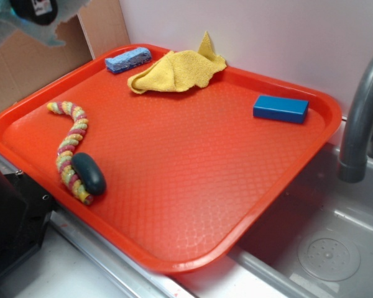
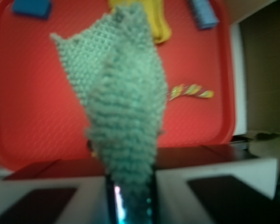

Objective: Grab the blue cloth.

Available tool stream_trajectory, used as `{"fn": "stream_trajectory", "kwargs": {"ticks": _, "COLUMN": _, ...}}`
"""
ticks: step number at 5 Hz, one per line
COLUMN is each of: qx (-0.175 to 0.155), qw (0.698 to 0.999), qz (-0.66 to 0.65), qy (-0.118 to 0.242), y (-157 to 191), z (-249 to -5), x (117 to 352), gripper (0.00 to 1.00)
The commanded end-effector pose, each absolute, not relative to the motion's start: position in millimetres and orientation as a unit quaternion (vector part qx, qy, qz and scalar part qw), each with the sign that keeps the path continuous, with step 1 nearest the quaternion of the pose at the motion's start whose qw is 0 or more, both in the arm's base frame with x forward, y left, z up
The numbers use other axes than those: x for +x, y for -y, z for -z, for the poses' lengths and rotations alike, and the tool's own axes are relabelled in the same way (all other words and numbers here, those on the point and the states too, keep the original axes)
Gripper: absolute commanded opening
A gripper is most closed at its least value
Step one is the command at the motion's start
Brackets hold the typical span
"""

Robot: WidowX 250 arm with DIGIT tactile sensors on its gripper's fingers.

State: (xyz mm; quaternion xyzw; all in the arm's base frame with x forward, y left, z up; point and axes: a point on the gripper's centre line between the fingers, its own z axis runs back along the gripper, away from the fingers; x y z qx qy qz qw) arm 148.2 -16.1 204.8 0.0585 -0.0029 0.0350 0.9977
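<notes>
Cloth [image 2: 123,116] of pale blue-teal terry hangs from my gripper [image 2: 130,196], lifted well above the red tray [image 2: 18,126], and in the exterior view it shows only as a fuzzy teal patch [image 1: 25,28] at the top left corner. My jaws are clamped nearly together with just its bunched end pinched between them. To finish well, I judge I should keep that squeeze firm and rise gently, since the floppy cloth could slip free.
</notes>
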Motion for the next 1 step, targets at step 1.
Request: {"fn": "stream_trajectory", "kwargs": {"ticks": 1, "qx": 0.078, "qw": 0.993, "qz": -0.070, "qy": 0.046, "y": 26.5, "z": -213.6, "x": 145.0, "gripper": 1.00}}
